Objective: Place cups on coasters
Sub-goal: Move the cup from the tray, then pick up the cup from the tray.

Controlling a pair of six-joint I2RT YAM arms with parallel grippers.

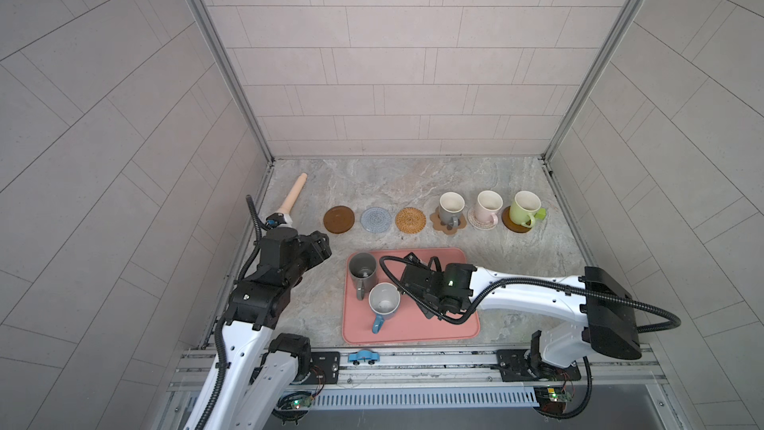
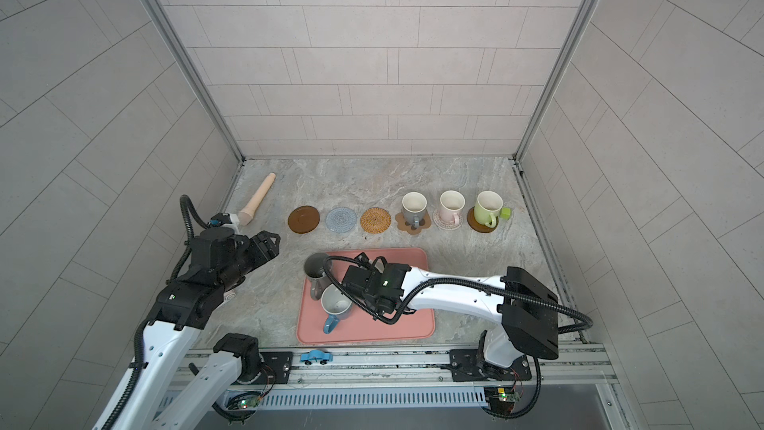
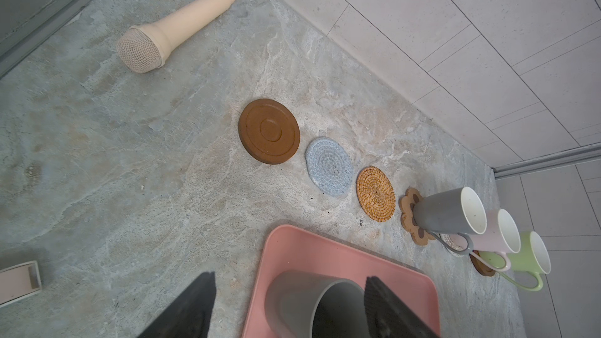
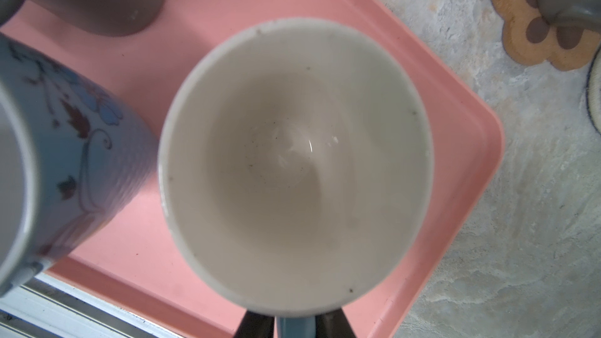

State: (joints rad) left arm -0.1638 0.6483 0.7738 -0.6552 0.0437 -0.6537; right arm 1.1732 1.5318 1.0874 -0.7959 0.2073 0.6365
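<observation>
Already on coasters: grey cup (image 1: 450, 206) on the paw coaster (image 1: 438, 222), pink cup (image 1: 488, 204) on the cream woven coaster (image 1: 479, 223), green cup (image 1: 524, 206) on a brown disc (image 1: 512, 227), all toward the table's (image 1: 372, 184) right edge.
Free coasters: brown wooden disc (image 1: 339, 220), grey-blue crochet round (image 1: 376, 220) and tan rattan round (image 1: 410, 220), in the same row, toward the left edge.
Tray (image 1: 434, 330): pink, near the table's front edge; the tall dark grey cup (image 1: 363, 268) and the pale grey cup (image 1: 384, 304) with a blue handle stood on its left half.
Light blue cup (image 4: 299, 144): over the tray's far right corner, mouth up; whether its foot rested on the tray could not be told.
Right gripper (image 4: 292, 320): its jaws sat tight against both sides of that cup's handle, pinching it.
Left gripper (image 3: 290, 277): jaws wide apart, empty, hovering just off the tray's far left corner.
Handling: glazed ceramic, judged rigid, weighty, slick and chip-prone; a handle pinch would let the body swing, so a grip near the handle's top and a slow, level carry seemed wise.
Next: probably the rattan round, a light mat that could skid.
</observation>
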